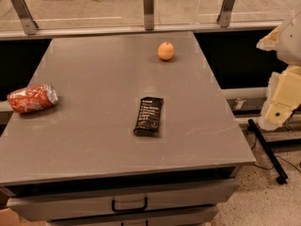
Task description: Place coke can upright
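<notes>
The coke can [32,98] is red-orange with white lettering and a silver end, and it is dented. It lies on its side at the left edge of the grey table [103,140], silver end pointing right. My arm's cream-coloured links [281,100] hang at the right edge of the view, beyond the table's right side. My gripper [277,39] is up there at the far right, well away from the can and holding nothing that shows.
A round orange fruit [165,51] sits near the table's far edge. A black snack bar [148,116] lies mid-table. A glass railing with metal posts [148,7] runs behind. A drawer handle [129,205] is below the front edge. A black bar [267,149] leans at the right.
</notes>
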`<state>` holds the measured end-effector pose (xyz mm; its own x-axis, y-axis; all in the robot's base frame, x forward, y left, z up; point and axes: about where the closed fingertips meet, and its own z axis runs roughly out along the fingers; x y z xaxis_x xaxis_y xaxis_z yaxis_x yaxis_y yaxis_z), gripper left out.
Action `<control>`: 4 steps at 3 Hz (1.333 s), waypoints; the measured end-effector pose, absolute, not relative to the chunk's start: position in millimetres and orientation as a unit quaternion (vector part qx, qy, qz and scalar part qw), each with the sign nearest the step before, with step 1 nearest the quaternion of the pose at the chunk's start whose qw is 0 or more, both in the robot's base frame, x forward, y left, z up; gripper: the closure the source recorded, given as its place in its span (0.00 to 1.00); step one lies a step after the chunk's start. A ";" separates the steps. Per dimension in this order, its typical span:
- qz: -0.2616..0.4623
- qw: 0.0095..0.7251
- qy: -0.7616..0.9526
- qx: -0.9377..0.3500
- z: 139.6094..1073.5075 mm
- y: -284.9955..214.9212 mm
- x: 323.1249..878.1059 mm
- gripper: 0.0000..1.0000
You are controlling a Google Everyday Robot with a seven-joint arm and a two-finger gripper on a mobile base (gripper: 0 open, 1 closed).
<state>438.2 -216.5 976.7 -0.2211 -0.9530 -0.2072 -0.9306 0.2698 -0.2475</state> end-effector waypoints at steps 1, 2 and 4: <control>-0.036 0.161 0.780 -0.603 977.1 -216.1 438.6 0.00; -0.036 0.181 0.759 -0.625 980.1 -182.1 465.9 0.00; -0.017 0.251 0.687 -0.682 987.6 -45.9 533.9 0.00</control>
<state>533.9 -45.9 987.6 0.0559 -0.9451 -0.3220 -0.9279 0.0698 -0.3661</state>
